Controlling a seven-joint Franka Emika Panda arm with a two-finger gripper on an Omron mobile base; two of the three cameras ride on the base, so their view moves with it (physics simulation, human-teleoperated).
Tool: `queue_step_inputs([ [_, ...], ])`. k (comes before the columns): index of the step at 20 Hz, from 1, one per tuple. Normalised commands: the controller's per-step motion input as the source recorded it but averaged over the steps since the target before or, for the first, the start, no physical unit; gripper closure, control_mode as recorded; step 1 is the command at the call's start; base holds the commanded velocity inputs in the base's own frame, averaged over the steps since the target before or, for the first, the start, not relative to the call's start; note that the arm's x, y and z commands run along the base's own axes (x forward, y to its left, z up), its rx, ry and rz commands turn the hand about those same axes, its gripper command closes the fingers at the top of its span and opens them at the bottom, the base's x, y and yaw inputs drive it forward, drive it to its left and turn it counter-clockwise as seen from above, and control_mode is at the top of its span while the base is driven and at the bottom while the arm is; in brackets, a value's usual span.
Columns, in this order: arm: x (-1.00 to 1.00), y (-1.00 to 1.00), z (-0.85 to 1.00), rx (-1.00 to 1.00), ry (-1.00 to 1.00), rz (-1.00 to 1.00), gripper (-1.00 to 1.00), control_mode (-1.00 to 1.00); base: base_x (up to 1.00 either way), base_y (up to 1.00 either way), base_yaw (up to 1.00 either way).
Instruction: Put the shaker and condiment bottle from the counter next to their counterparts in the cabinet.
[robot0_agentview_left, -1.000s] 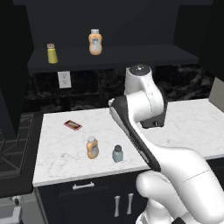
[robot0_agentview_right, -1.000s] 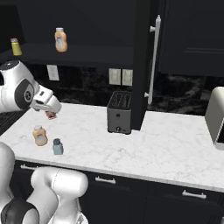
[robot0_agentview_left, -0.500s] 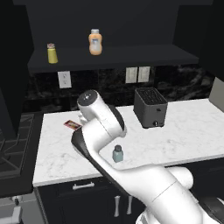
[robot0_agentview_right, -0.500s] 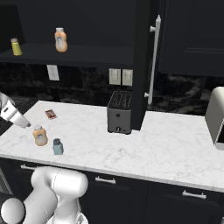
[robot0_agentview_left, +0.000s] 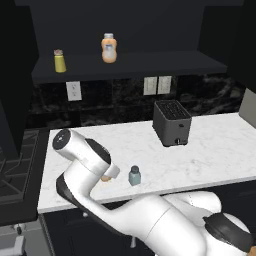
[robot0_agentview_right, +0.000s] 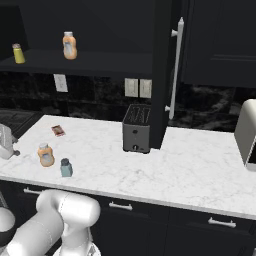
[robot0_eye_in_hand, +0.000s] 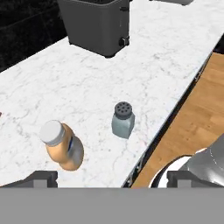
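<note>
The pale blue-grey shaker (robot0_eye_in_hand: 123, 120) stands upright near the counter's (robot0_eye_in_hand: 65, 83) front edge. Just left of it stands the orange condiment bottle (robot0_eye_in_hand: 63, 146) with its beige-grey cap. My gripper (robot0_eye_in_hand: 111, 179) is open, with nothing between its fingers, and looks down on both from a short way off. From the right base, the bottle (robot0_agentview_right: 45, 155) and shaker (robot0_agentview_right: 66, 168) stand side by side, with my hand (robot0_agentview_right: 6, 142) to their left. In the cabinet (robot0_agentview_left: 125, 65), a yellow shaker (robot0_agentview_left: 60, 61) and an orange bottle (robot0_agentview_left: 109, 48) stand apart on the shelf. My arm partly hides the condiment bottle (robot0_agentview_left: 106, 177) beside the shaker (robot0_agentview_left: 134, 176).
A dark toaster (robot0_agentview_right: 136, 128) stands mid-counter against the wall. A small red card (robot0_agentview_right: 58, 130) lies behind the bottles. A white appliance (robot0_agentview_right: 247, 132) sits at the far right. A stove (robot0_agentview_left: 17, 165) adjoins the counter's left end. Wooden floor (robot0_eye_in_hand: 197, 118) lies past the front edge.
The arm has swung from upright over the counter down and to the left, past the bottle. The hand now sits low at the counter's left end. Bottle and shaker have not moved.
</note>
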Motion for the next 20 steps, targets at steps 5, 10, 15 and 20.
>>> queue_step_inputs([
  [5, 0.04, 0.02, -0.36, -0.14, -0.13, -0.01, -1.00, -1.00, 0.00, 0.00, 0.00],
  [10, 0.04, 0.00, -0.32, -0.12, -0.08, 0.00, -1.00, -1.00, 0.00, 0.00, 0.00],
  [15, 0.07, 0.00, -0.10, -0.04, 0.00, 0.00, -1.00, -1.00, 0.00, 0.00, 0.00],
  [20, 0.23, 0.00, -0.01, 0.00, 0.01, 0.01, -1.00, -1.00, 0.00, 0.00, 0.00],
])
